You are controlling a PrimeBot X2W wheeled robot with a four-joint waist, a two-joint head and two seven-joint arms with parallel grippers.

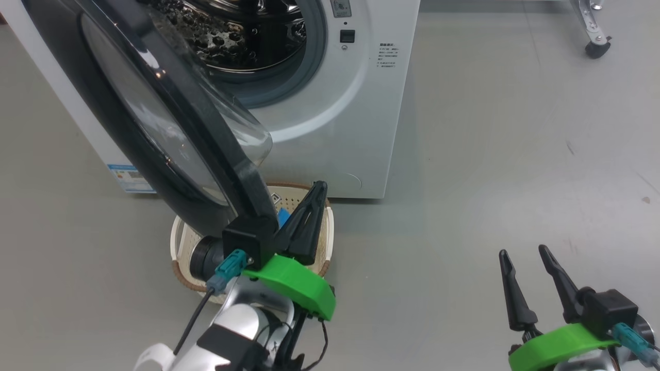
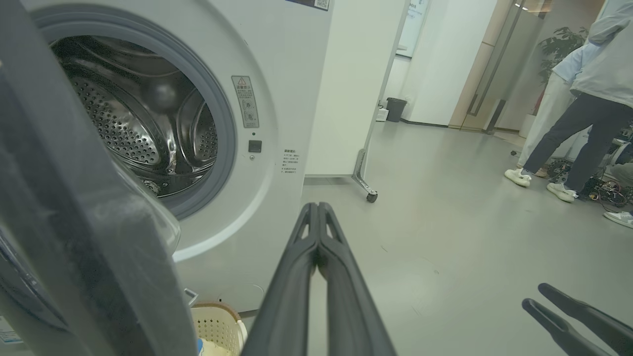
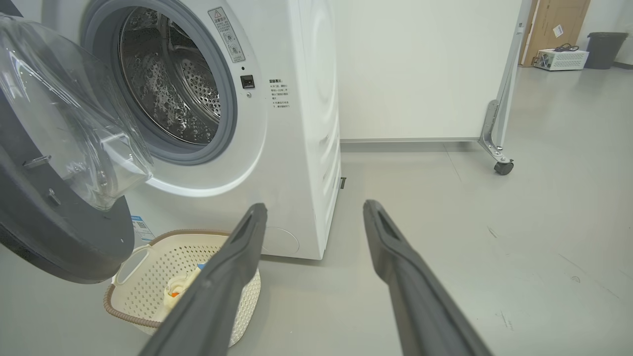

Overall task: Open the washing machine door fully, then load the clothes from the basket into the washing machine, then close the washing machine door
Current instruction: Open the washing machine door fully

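Two end effectors hang in front of the washing machine (image 1: 340,113), whose steel drum is exposed. The washing machine door (image 1: 154,134) is hinged on the left and swung out towards the near side. Its free edge points at the robot and its glass bowl faces right. Under that edge the basket (image 1: 181,242) sits on the floor just in front of the machine, and the clothes (image 3: 179,286) lie bundled inside it. The left end effector (image 1: 319,186) is clenched, fingers pressed together on nothing. It is above the basket, close beside the door's near edge, and points at the machine's front. I cannot tell whether it touches the door. The right end effector (image 1: 523,251) is released, fingers spread and empty. It is well apart to the right over bare floor and points the same way.
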